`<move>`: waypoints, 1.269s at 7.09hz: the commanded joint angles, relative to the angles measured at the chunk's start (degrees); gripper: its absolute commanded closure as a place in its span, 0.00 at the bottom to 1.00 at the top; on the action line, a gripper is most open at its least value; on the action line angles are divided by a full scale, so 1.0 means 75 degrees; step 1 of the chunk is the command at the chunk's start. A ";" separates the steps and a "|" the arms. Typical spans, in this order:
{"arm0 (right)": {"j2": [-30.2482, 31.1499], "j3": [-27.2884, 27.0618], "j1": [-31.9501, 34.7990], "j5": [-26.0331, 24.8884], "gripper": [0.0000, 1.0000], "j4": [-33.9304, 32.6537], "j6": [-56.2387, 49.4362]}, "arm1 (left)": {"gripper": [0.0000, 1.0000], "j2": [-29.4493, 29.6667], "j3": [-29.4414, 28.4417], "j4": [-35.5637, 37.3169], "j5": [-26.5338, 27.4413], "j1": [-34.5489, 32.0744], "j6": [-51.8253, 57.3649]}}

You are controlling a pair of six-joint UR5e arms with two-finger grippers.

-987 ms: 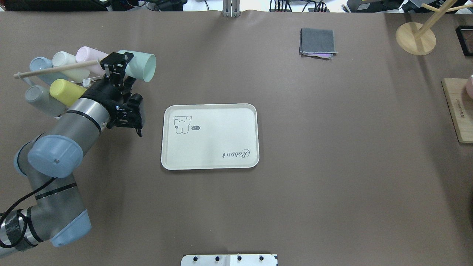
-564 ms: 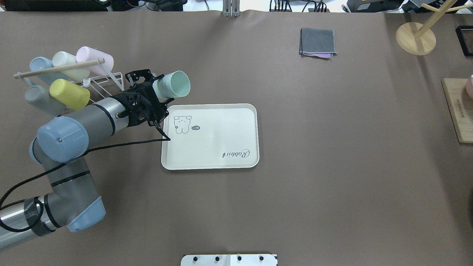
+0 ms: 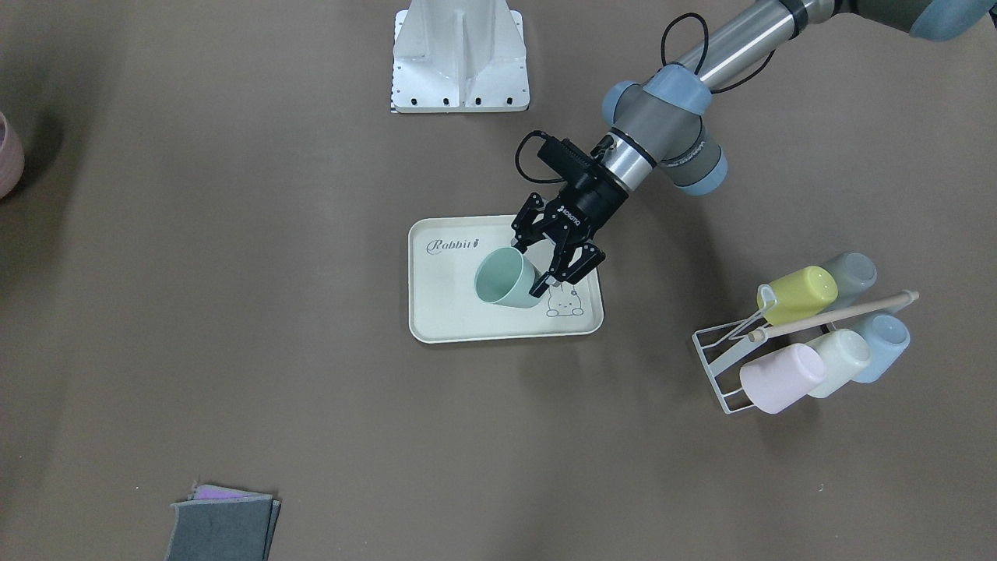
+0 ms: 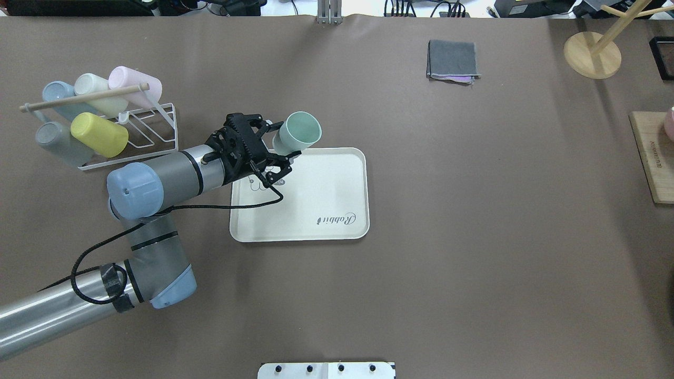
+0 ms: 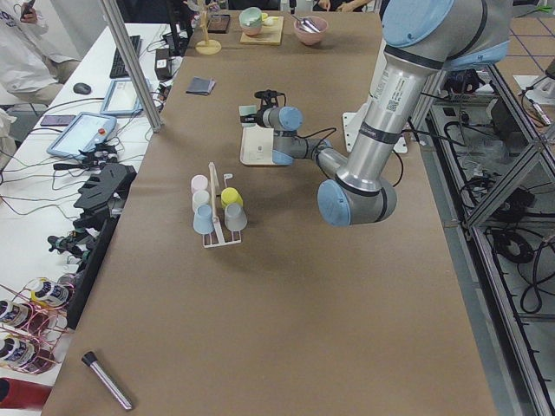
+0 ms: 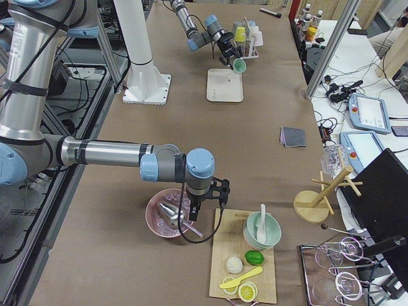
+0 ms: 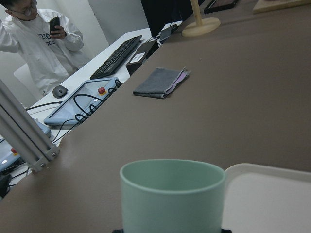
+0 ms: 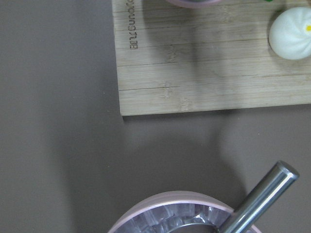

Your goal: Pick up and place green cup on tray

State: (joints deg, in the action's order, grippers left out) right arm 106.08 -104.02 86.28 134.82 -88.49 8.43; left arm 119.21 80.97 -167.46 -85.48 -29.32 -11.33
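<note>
Far left: a white wire rack (image 4: 158, 129) stands on the brown surface (image 4: 474, 237), carrying five tumblers hung upside down in blue, cream, pink, yellow and grey.

Centre-left: the left pincer (image 4: 276, 141) is clamped on the pale mint-green plastic cup (image 4: 300, 131), one finger on each side of its lower body. The cup is tilted, mouth facing away from the arm. It hangs in the air over the cream rectangular tray (image 4: 326, 184), above the middle of its length; the side view shows it clear of the tray floor.

Centre-right: a folded grey cloth (image 4: 453, 59) lies well apart from the tray.

Far right: a round-based wooden stand (image 4: 592, 55) and a wooden board (image 4: 652, 158). The right pincer (image 6: 193, 215) hangs at a pink bowl (image 6: 167, 215) beside that board; it is open.
</note>
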 commanded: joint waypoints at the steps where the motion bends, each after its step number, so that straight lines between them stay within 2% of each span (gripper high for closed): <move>1: 0.0036 0.0088 0.0108 0.0035 0.00 0.0010 -0.0162 | 0.94 0.0055 -0.1052 -0.1827 -0.0064 0.0591 -0.0890; 4: 0.0106 0.0147 0.0225 0.0047 0.00 0.0010 -0.0594 | 0.94 0.0078 -0.1174 -0.2130 -0.0157 0.0875 -0.1685; 9: 0.0071 0.0124 0.0238 0.0071 0.00 -0.0130 -0.0479 | 0.90 0.0242 -0.1550 -0.2106 -0.0123 0.0770 -0.1711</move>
State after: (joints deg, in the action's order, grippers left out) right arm 106.75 -103.06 88.06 135.35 -88.96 4.79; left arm 120.66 69.57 -183.26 -86.49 -23.26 -24.16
